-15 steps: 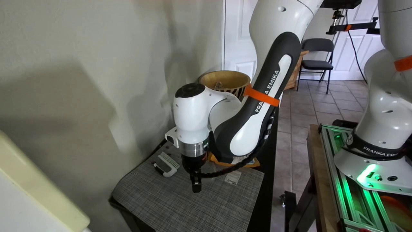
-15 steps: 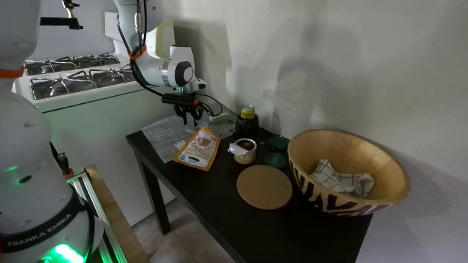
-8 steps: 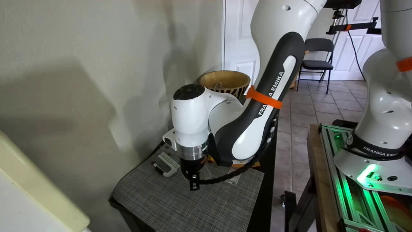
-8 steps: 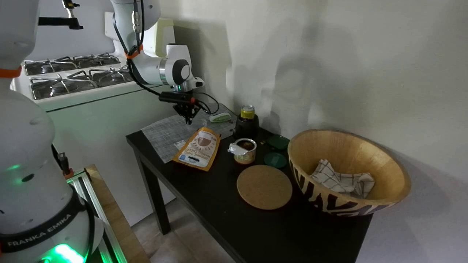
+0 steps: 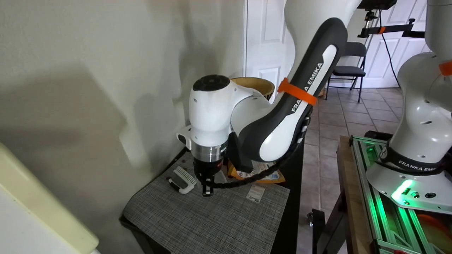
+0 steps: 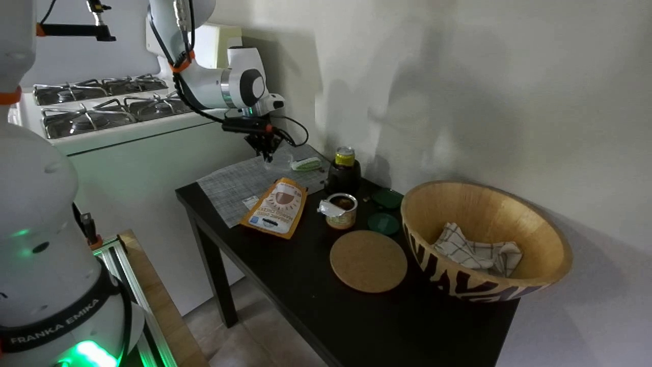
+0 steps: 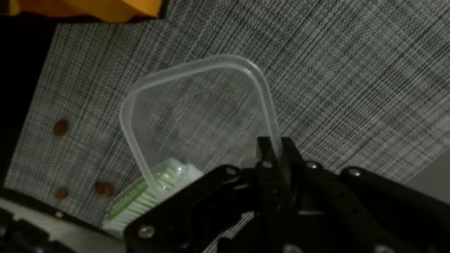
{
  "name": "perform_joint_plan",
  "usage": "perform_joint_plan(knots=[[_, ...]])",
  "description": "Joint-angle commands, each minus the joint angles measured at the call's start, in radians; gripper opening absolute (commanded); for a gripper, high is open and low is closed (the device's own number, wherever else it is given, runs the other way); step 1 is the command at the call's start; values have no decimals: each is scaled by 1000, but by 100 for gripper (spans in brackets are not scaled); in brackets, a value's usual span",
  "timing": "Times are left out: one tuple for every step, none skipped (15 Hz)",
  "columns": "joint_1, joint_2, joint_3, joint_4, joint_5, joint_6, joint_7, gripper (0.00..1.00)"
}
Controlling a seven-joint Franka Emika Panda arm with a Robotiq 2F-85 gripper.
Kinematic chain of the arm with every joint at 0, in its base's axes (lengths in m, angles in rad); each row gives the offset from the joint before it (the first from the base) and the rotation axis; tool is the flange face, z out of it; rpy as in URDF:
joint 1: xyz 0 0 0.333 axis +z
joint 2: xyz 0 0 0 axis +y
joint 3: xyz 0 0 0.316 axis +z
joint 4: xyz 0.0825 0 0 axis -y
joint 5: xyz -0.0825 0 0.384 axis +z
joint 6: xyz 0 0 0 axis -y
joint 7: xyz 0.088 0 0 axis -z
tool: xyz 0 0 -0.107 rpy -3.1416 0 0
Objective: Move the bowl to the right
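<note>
The tool [image 7: 276,141] pinched the clear bowl [image 7: 200,117] by its rim, the mat [image 7: 351,84] beneath both; grasp and lift looked done, carrying right and release unfinished.

Black table [image 6: 402,326]; mat [image 5: 219,225], pouch [image 6: 277,208], tan disc [image 6: 369,261]

Colourless bowl [image 7: 200,116], grey crosshatched mat [image 7: 337,73]

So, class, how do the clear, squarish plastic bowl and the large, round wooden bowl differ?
The clear plastic bowl is squarish; the large wooden bowl is round.
The clear plastic bowl is see-through; the large wooden bowl is opaque with dark markings.
The black pincer grips the clear plastic bowl's rim; the large wooden bowl holds a crumpled, white checked cloth.
Both are open-topped.
</note>
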Motion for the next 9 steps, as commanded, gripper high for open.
perform_joint_plan(knots=[[37,-162,-83,-143,-107,83,161,2],[42,-203,-104,-170,-140,81,210,2],[32,-241,-111,-198,-157,54,246,2],[20,-279,-116,-227,-174,28,288,2],[5,-318,-119,-259,-193,10,333,2],[25,-354,-161,-298,-208,1,383,2],[16,-394,-172,-336,-225,-12,431,2],[5,-425,-188,-376,-240,-15,479,2],[-9,-454,-204,-418,-244,-15,511,2]])
